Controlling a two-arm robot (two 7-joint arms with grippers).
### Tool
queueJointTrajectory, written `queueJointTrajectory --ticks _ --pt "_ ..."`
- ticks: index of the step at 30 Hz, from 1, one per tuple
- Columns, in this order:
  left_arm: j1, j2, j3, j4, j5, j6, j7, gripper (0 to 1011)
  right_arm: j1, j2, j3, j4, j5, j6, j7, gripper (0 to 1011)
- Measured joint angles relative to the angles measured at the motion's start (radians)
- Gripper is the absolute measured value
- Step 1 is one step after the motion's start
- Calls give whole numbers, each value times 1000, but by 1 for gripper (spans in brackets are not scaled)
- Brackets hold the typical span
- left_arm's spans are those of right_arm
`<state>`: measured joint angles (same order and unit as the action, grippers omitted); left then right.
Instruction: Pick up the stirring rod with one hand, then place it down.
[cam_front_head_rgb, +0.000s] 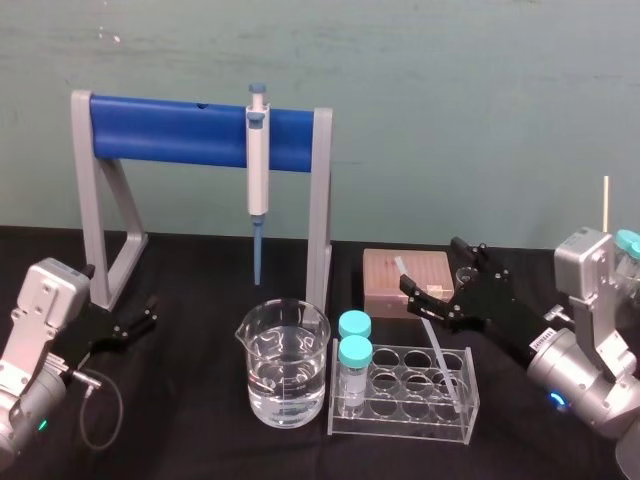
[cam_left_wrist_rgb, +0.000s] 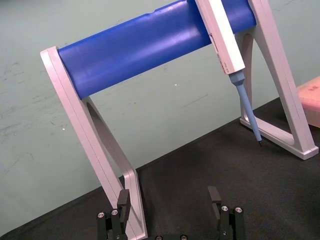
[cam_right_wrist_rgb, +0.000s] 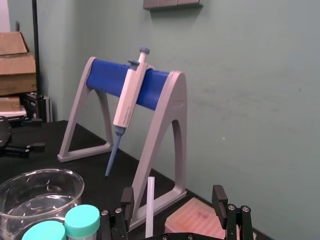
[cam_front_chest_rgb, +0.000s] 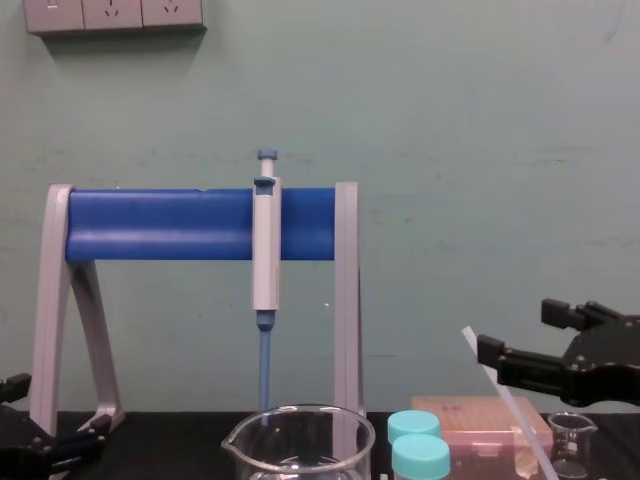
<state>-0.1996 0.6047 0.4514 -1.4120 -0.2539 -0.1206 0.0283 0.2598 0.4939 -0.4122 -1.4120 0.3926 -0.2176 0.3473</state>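
Translucent stirring rod (cam_front_head_rgb: 437, 348), likely light, slick, brittle, leans from the rack (cam_front_head_rgb: 400, 422); right gripper (cam_front_head_rgb: 432, 268), spread wide, straddles its upper part: grip there.

Pipette (cam_front_head_rgb: 258, 165) on blue stand (cam_front_head_rgb: 170, 130), water beaker (cam_front_head_rgb: 284, 370)

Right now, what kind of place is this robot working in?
Likely a lab bench: a pipette hangs on a blue-barred stand, a glass beaker holds clear liquid, and capped vials sit in a clear tube rack.
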Motion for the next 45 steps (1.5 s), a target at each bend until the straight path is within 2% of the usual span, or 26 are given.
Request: queueJointTrajectory --ticks 14,24,31,45 --pt "0 0 0 0 0 0 0 1000 50 -42 9 67 37 111 83 1002" --pt "0 0 0 0 0 0 0 1000 73 -66 18 108 48 163 133 1002" --pt "0 0 0 0 0 0 0 1000 79 -75 21 121 46 179 153 1002" --pt "0 0 0 0 0 0 0 1000 78 -78 24 122 30 175 152 1002"
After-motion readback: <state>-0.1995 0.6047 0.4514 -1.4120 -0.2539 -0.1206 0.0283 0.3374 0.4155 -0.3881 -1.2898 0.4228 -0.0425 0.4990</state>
